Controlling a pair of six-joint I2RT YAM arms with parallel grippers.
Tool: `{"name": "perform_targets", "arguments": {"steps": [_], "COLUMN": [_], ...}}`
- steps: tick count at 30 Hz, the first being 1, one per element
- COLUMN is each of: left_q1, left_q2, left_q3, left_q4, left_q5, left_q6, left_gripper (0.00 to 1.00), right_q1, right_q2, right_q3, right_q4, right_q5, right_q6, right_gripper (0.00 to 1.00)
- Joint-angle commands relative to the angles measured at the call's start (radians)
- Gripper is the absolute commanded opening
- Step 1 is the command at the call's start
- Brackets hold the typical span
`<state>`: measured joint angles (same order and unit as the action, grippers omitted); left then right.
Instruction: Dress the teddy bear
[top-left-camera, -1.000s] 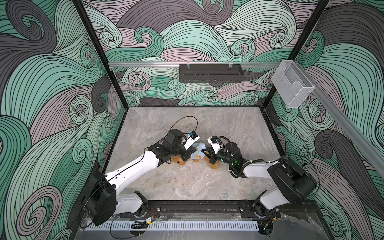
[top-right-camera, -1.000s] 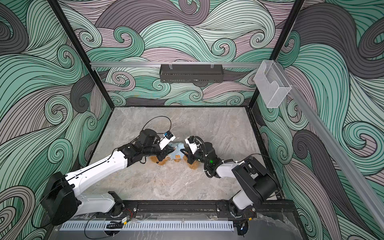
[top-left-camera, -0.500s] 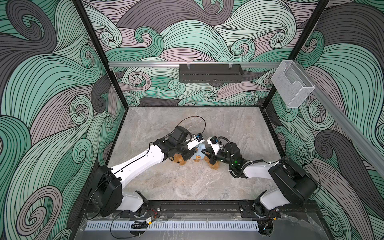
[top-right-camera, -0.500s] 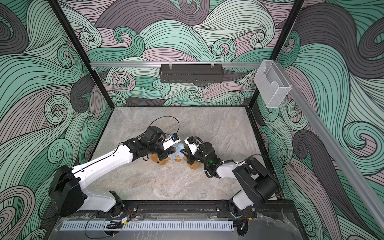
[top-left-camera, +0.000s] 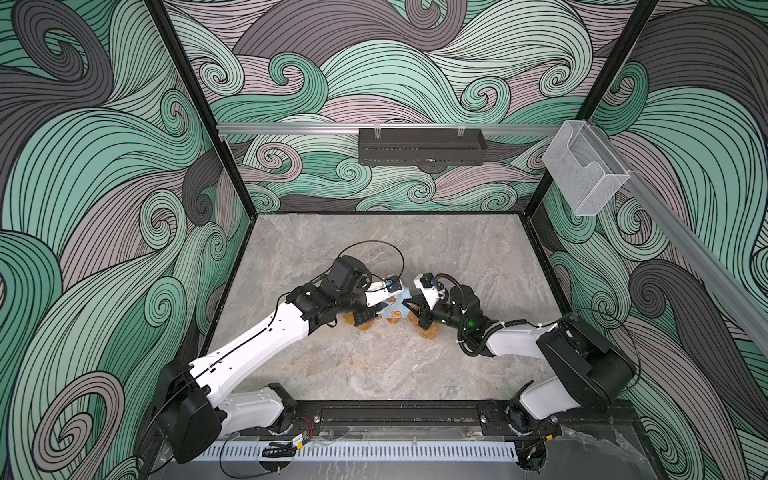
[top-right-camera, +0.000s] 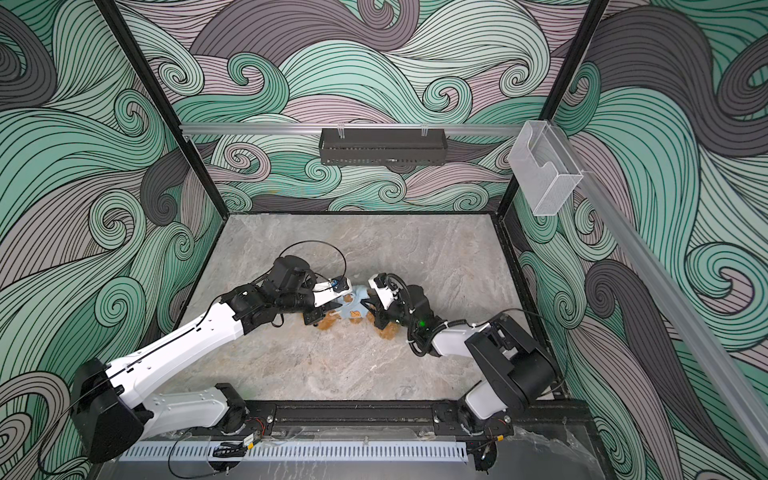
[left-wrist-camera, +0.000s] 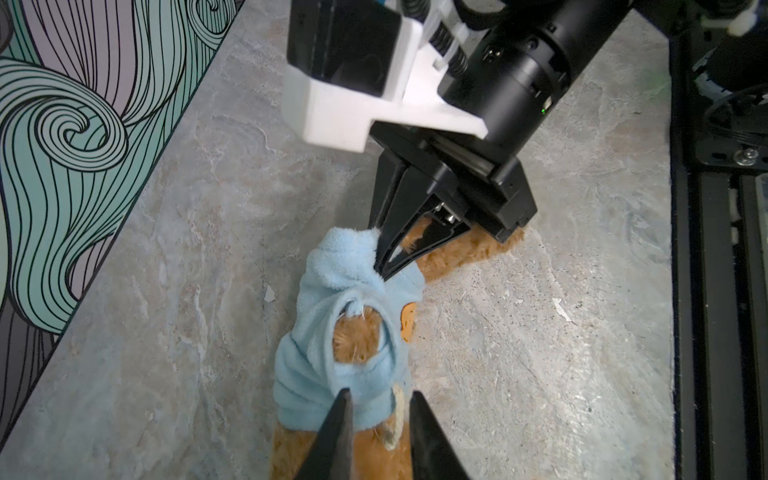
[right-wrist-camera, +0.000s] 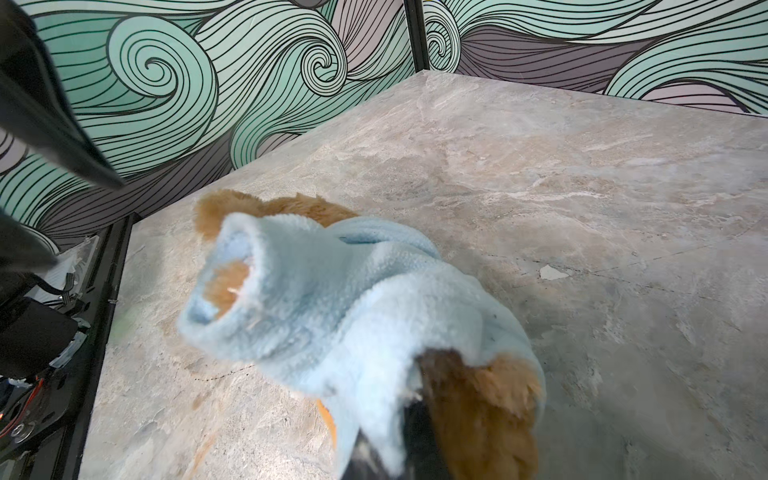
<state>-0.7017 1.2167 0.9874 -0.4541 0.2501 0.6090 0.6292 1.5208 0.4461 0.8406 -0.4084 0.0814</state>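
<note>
Teddy bear (left-wrist-camera: 357, 340): golden-brown plush, lying on table (left-wrist-camera: 166, 291), torso inside light blue shirt (left-wrist-camera: 316, 374), limbs poking out.

I log by colour: teddy bear (left-wrist-camera: 461, 253), golden-brown fur; shirt (left-wrist-camera: 316, 365), light blue fleece with an orange-brown patch (top-left-camera: 396, 314); desk (top-left-camera: 374, 365), grey-beige marbling; walls (top-left-camera: 104, 166), left and top of frame, teal, mauve and charcoal swirls lined in black; left tool (left-wrist-camera: 380, 415) and right tool (left-wrist-camera: 382, 262), black; arms (top-left-camera: 257, 340), white with black joints.

The left tool (left-wrist-camera: 380, 395) has eased its jaws a little apart above the blue shirt.
</note>
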Motion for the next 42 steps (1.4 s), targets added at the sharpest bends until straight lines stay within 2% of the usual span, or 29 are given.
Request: {"name": "perform_targets", "arguments": {"steps": [1,8,23,34,42], "left_q1": [-0.005,-0.004,-0.004,-0.003,-0.005], "left_q2": [0.055,0.164,0.288,0.333,0.402], "left_q3": [0.064,0.150,0.226,0.258,0.319], "left_q4": [-0.032,-0.073,-0.126,-0.218,-0.348], "left_q5": [0.036,0.003,-0.052,0.034,0.081], "left_q6": [0.111,0.186,0.204,0.203,0.229], "left_gripper": [0.26,0.23,0.24,0.28,0.31], "right_q1": [0.003,0.004,0.003,0.002,0.001], "right_q2": [0.007,0.010,0.000,-0.004,0.000], "right_q3": [-0.007,-0.009,-0.018,-0.013,0.000], "right_q4": [0.022,0.035,0.034,0.031,0.026], "right_q5": [0.008,0.002,0.006,0.013,0.016], "right_q6": [-0.012,-0.009,-0.010,-0.009,-0.005], "right_gripper": [0.00,0.00,0.00,0.00,0.00]}}
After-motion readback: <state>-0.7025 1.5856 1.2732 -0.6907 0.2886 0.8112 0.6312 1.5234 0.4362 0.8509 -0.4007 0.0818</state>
